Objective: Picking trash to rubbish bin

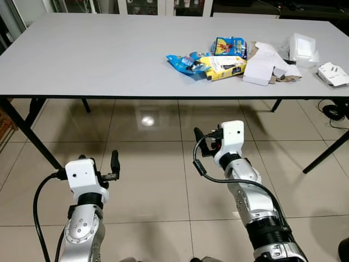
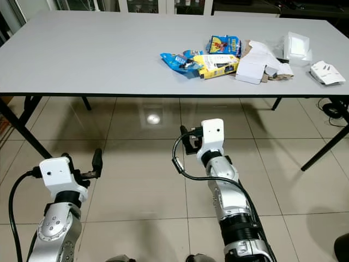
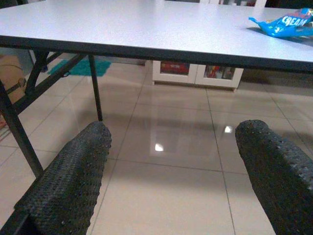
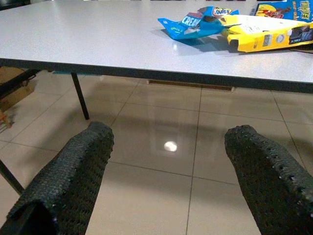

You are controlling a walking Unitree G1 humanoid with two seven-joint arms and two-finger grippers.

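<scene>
Trash pile upper right of frame on grey tabletop: blue wrapper, yellow box, white cartons. Left gripper and right gripper both wide open, empty, at about table-top height in front of the table.

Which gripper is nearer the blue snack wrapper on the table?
Right. The right gripper is in front of the table edge, short of the blue snack wrapper. The left gripper sits well off to the robot's left. Both are open.
</scene>
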